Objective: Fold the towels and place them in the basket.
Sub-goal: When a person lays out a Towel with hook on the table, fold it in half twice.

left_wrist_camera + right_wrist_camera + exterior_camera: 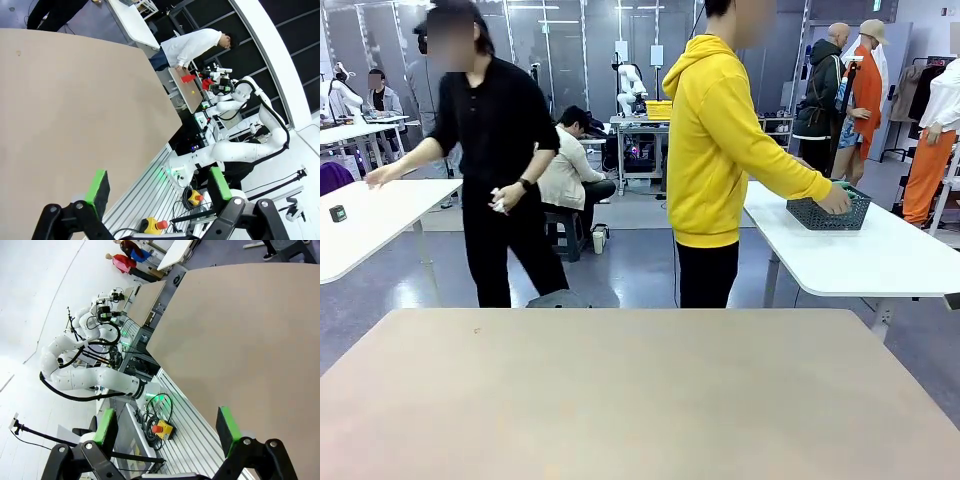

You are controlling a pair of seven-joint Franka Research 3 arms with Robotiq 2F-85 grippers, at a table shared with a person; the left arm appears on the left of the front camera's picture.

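Low in each wrist view, the left gripper [159, 184] and right gripper [167, 424] gape wide, empty, by the tan table [640, 400]. Mid-right in the front view, a person's hand [836, 199] holds the basket [818, 215] on a white table [890, 258]. Best wait, open, till it arrives.

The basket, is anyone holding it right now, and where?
A person in a yellow hoodie has one hand on the basket, at its upper rim. The left gripper and right gripper are open, empty.
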